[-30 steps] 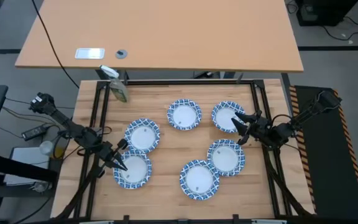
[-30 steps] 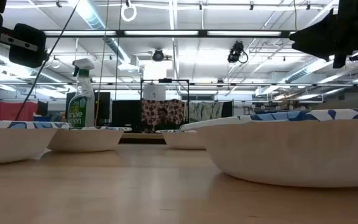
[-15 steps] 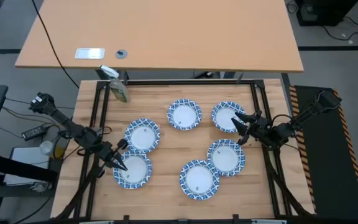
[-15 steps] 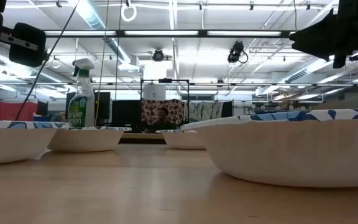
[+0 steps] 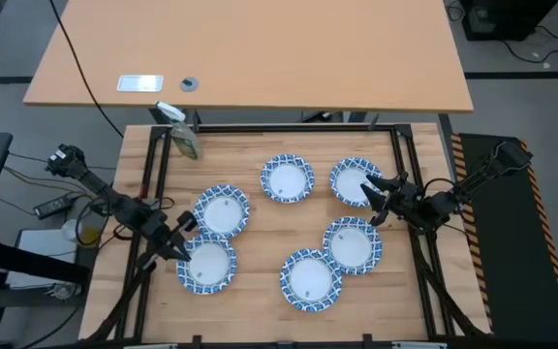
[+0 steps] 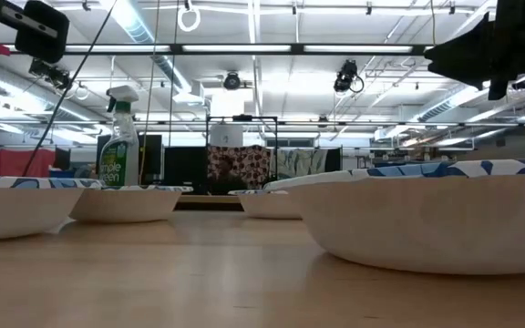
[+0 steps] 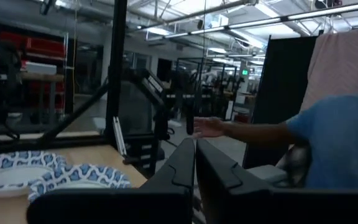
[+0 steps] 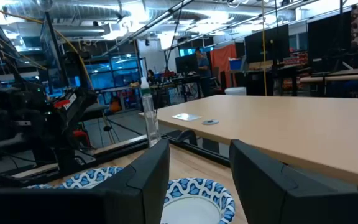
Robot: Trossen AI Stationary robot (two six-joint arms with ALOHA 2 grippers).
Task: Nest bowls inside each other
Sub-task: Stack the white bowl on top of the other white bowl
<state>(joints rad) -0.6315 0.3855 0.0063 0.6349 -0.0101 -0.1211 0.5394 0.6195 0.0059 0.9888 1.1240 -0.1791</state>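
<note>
Six bowls (image 5: 288,179), loose on the bench (image 5: 260,223): light, thin, stiff-rimmed, best pinched at the scalloped edge; left jaws (image 5: 176,242) closed empty, right jaws (image 5: 374,201) parted, empty.

The only partly legible text is "Simple Green" on the spray bottle (image 6: 119,146) label.

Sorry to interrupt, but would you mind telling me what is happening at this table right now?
Two dark robot arms are working over a wooden table with six small round bowls, white-centred with blue-and-white patterned rims, all lying separately; none is nested. The left gripper, shut and empty, is high above the rim of the front-left bowl. The right gripper, open and empty, is over the near edge of the back-right bowl. A green spray bottle stands at the table's back-left corner.
</note>
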